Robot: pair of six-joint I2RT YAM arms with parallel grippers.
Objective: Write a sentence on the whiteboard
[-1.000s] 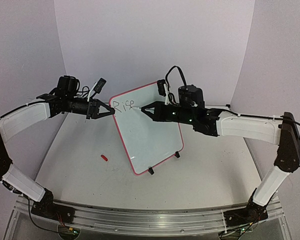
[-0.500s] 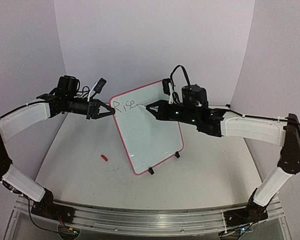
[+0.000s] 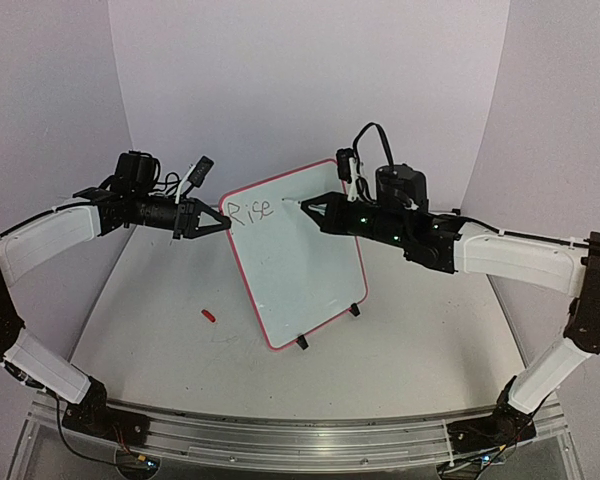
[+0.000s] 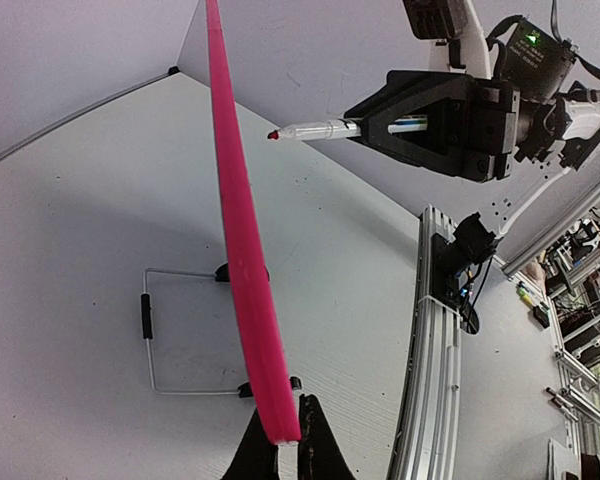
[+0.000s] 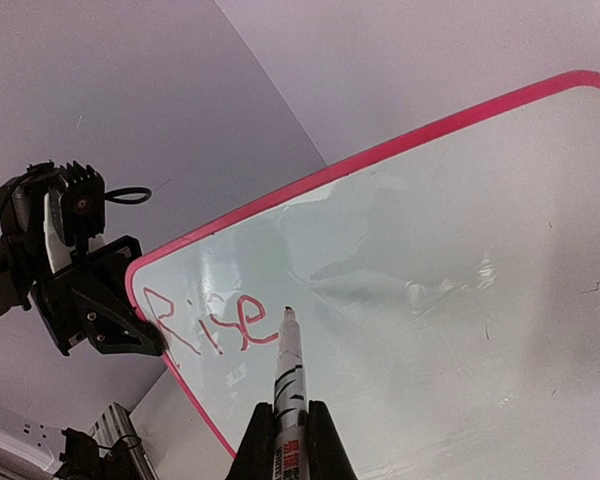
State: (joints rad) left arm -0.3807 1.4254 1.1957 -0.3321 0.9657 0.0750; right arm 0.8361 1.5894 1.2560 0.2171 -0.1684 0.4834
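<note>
**One word written, the rest of the sentence to go.**

You have the whiteboard [image 3: 300,265] propped up tilted in the middle of the table [image 3: 430,350], with your left gripper [image 3: 220,222] pinched closed on its red rim at the upper left corner. Your right gripper [image 3: 308,206] is clamped around the marker [image 5: 287,372], whose tip sits just off the surface, right of the final "e". Of the sentence [image 5: 205,322], only "Rise" is down, near the top left. I judge that every later word remains, and most of the board is blank. Count: one board, one marker, one small red cap [image 3: 209,315] lying left of the board, and two grippers, both occupied.
</note>
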